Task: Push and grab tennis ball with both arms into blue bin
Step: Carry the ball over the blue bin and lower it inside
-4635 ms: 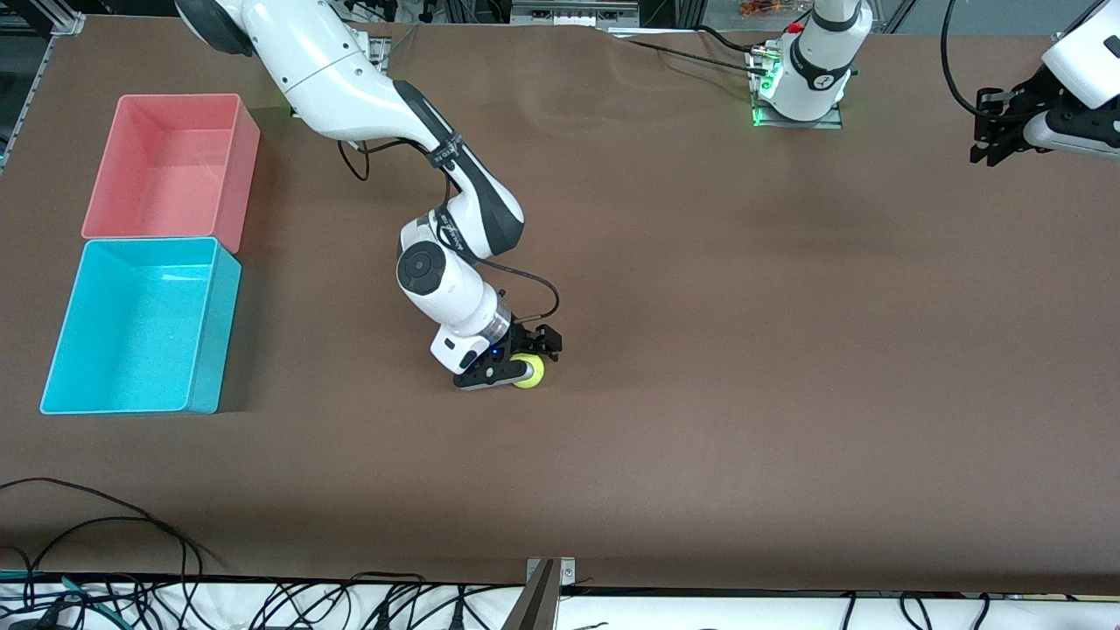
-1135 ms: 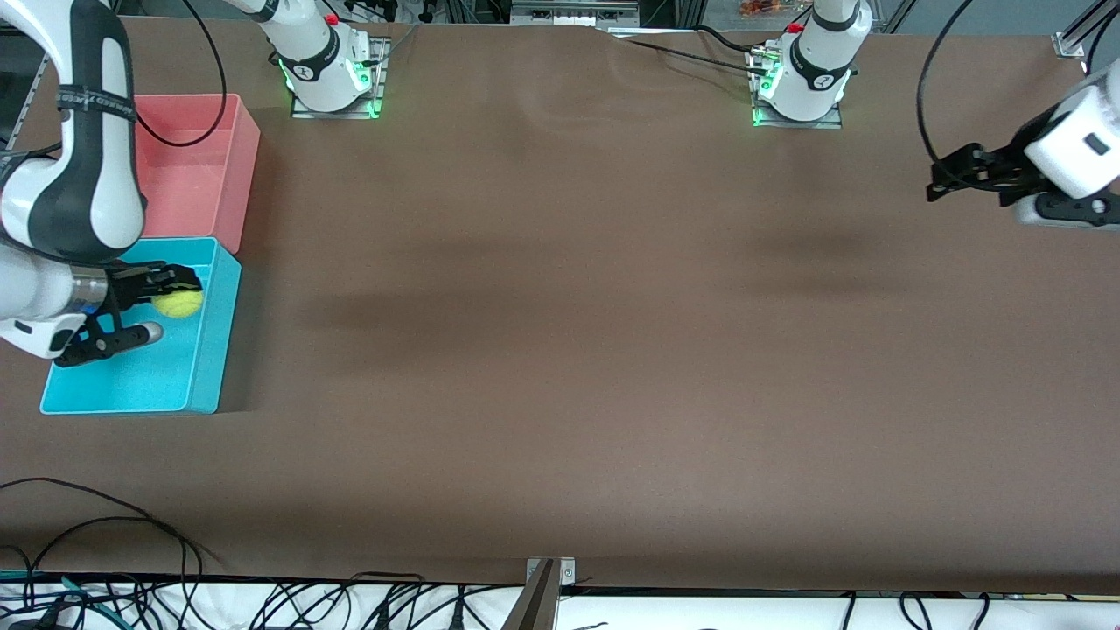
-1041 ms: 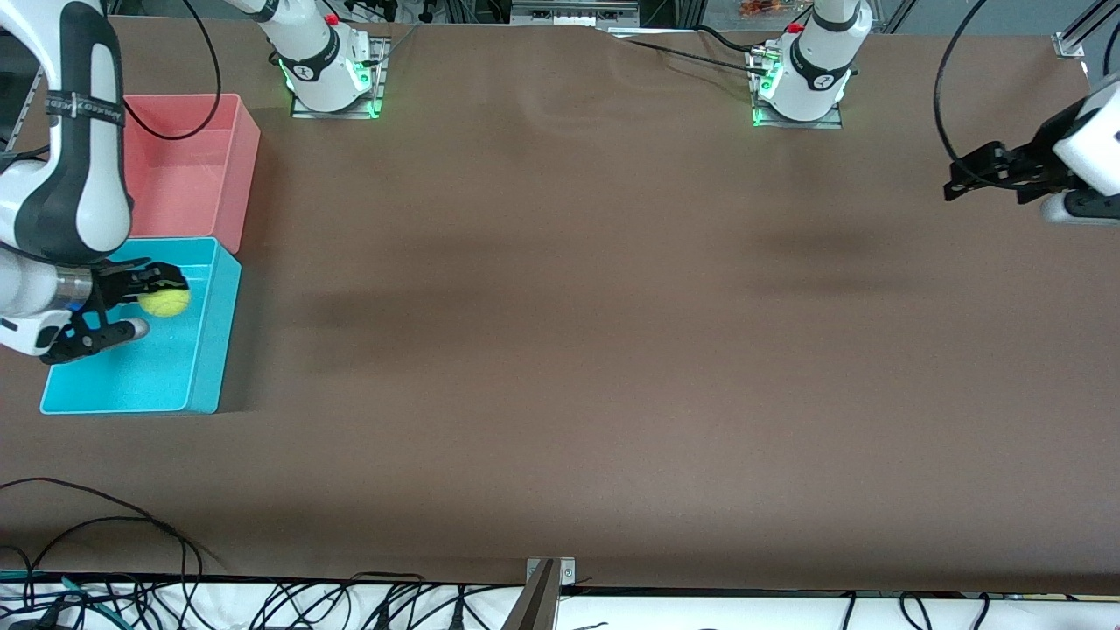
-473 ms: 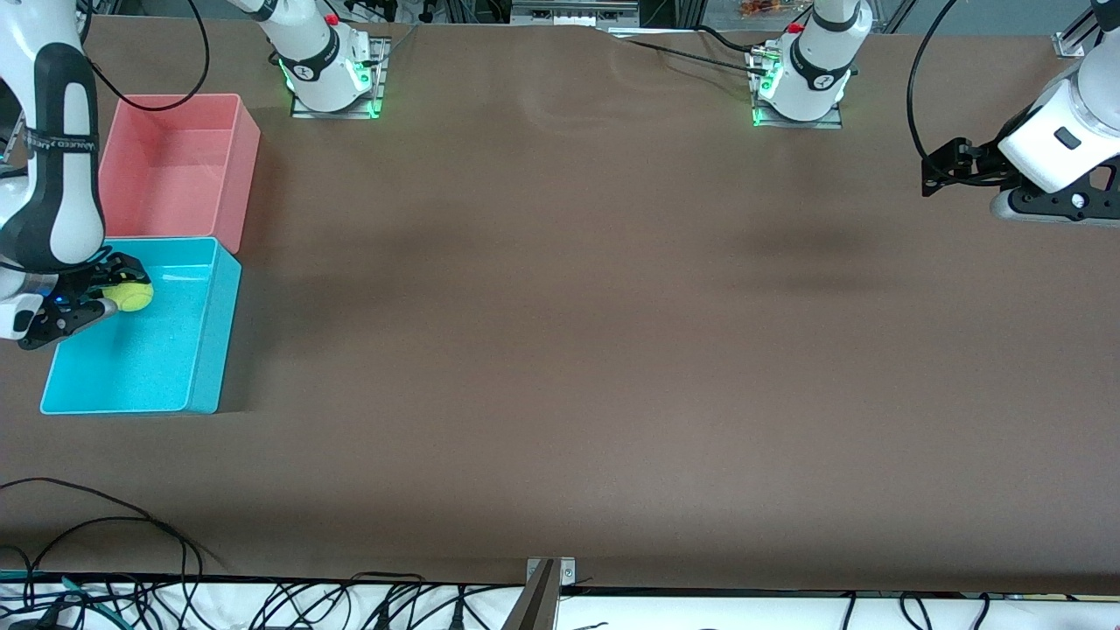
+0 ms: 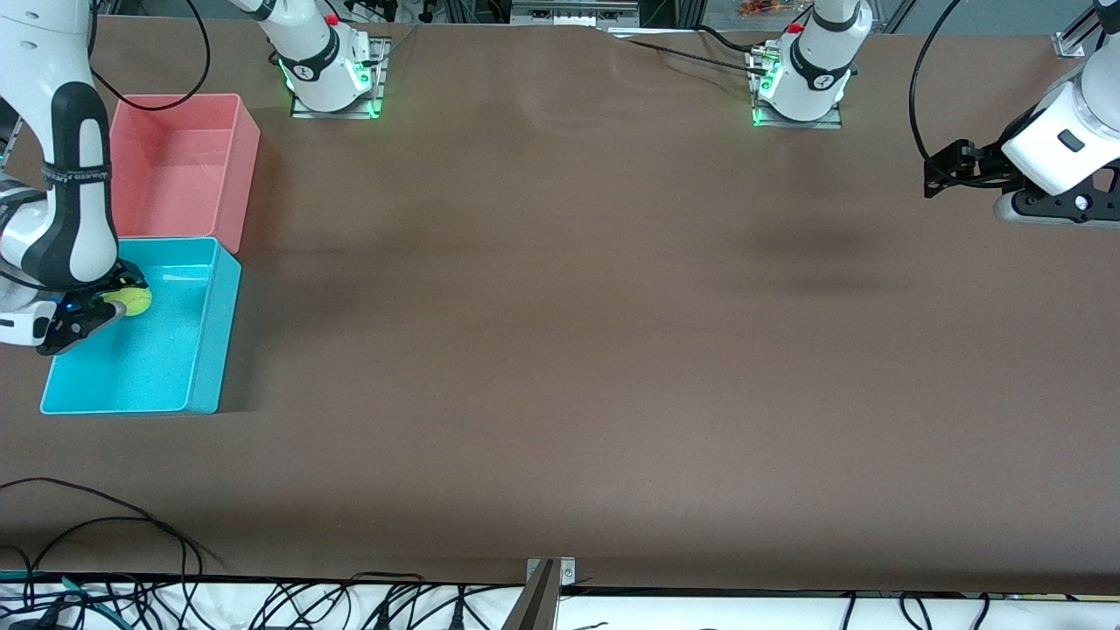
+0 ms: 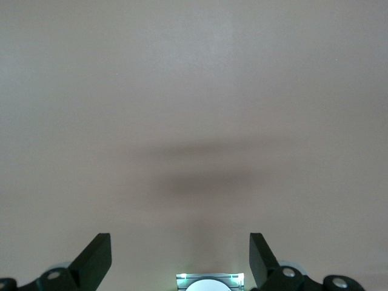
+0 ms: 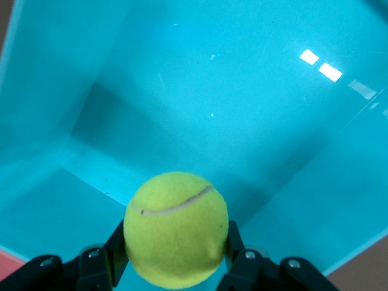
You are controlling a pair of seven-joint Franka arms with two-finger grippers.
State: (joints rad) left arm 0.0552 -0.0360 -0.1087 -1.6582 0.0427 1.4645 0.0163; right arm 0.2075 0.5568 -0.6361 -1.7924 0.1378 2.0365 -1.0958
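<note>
Partly arm-hidden: tennis ball (image 5: 133, 300) over blue bin (image 5: 197, 367).

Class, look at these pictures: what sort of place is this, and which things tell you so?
Probably a robotics lab: two bolted-down robot arms, one hand holding a tennis ball over a blue bin, the other hand idle, and cables along the table edge.
</note>
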